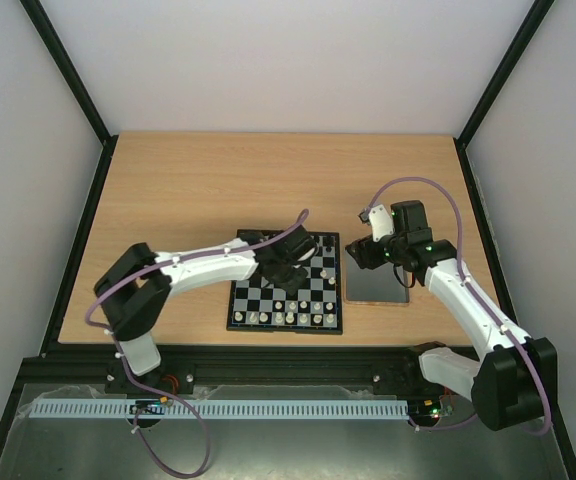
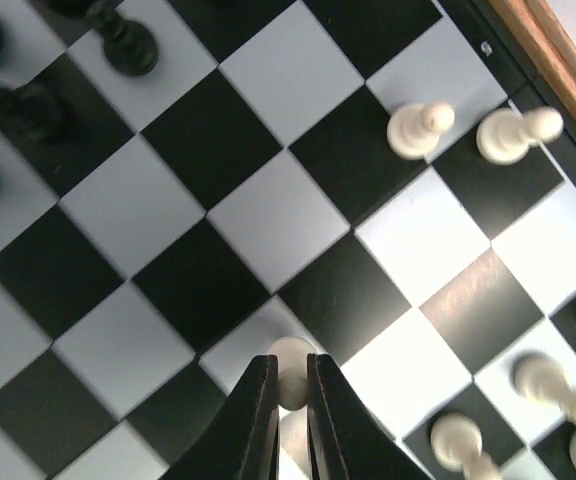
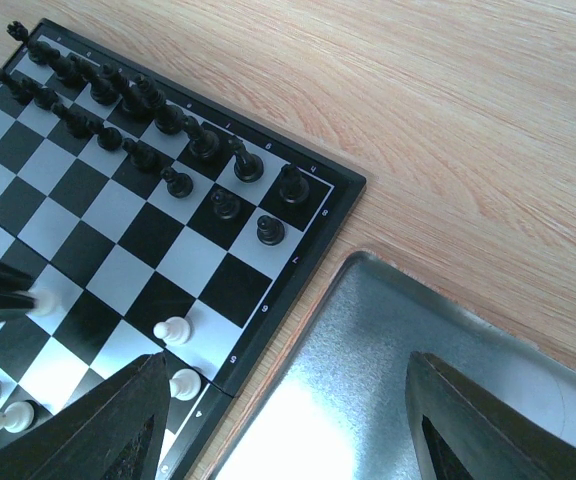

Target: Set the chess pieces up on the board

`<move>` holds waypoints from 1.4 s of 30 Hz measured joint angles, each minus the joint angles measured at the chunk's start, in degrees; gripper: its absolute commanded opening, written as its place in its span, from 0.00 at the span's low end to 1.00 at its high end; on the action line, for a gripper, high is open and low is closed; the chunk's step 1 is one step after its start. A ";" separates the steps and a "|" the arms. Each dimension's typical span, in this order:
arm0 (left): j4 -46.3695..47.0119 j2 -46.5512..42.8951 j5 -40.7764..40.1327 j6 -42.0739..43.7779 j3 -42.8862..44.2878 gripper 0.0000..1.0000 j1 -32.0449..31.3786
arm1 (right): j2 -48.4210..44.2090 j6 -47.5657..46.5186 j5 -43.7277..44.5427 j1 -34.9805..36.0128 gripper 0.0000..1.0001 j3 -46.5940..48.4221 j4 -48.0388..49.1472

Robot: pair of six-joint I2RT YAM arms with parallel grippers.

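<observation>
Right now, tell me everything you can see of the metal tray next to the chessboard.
The metal tray is a shiny rectangular pan; the one corner seen close up is rounded, with a low raised rim. It lies flat on the wooden table, close beside the right edge of the chessboard; whether they touch is unclear. No pieces show on it. The right hand hangs open above it.

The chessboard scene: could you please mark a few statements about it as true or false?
1. The left gripper is closed on a white piece. True.
2. The right gripper holds a black piece. False: it is open and holds nothing, above the metal tray.
3. The metal tray lies to the left of the board. False: it lies at the board's right.
4. The black pieces stand in two rows along the board's far edge. True.
</observation>
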 measured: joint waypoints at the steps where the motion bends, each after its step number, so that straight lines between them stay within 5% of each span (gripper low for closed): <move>1: -0.17 -1.53 -0.13 -0.13 -1.05 0.09 0.00 | 0.07 -0.02 0.00 0.00 0.65 0.00 0.00; 10: -3.13 -12.68 -0.70 -1.88 -10.40 0.09 -0.04 | 0.42 -0.24 -0.42 0.00 0.65 0.00 0.00; 30: -3.98 -13.66 2.73 -3.23 -16.39 0.10 -0.09 | 1.44 -0.44 -0.83 0.00 0.66 0.00 -0.02; 34: -3.63 -13.66 3.10 -3.28 -16.65 0.23 -0.11 | 1.68 -0.46 -0.85 0.00 0.66 0.00 -0.02; 42: -3.76 -13.62 2.71 -3.69 -16.76 0.32 -0.22 | 1.95 -0.63 -1.03 0.00 0.66 0.00 -0.04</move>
